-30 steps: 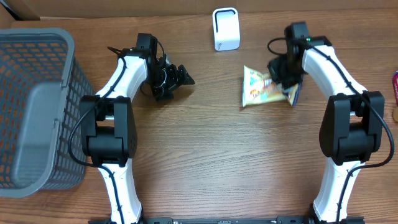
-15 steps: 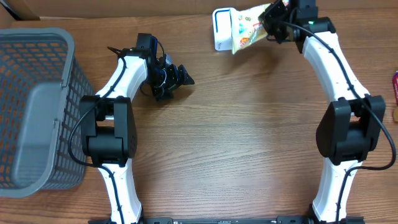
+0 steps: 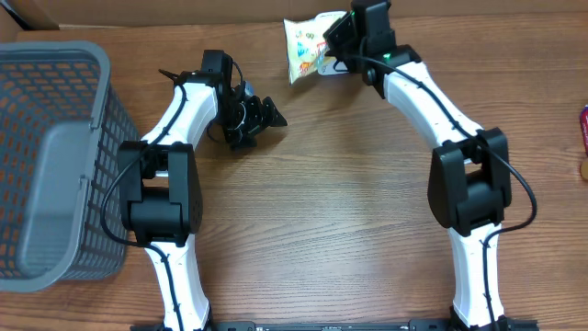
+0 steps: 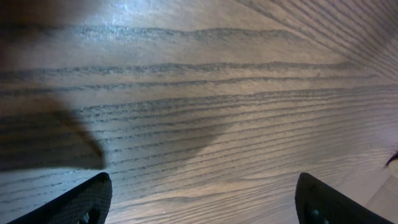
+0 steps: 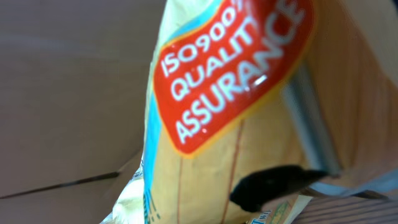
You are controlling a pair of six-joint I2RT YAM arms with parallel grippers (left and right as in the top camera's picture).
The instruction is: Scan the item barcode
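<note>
Currently the right gripper [image 3: 342, 39] is clenching its fingers on one edge of a glossy snack packet [image 3: 306, 48], holding it up near the far edge of the tabletop [image 3: 367, 230]. The packet is jutting sideways from those fingers, toward the left arm's side. It is looking light, soft, crinkly and probably slippery, so pinching a sealed edge seems wisest, leaving the printed faces uncovered. The left gripper [image 3: 265, 115] is hovering with fingers spread, grasping nothing, over bare wood.
</note>
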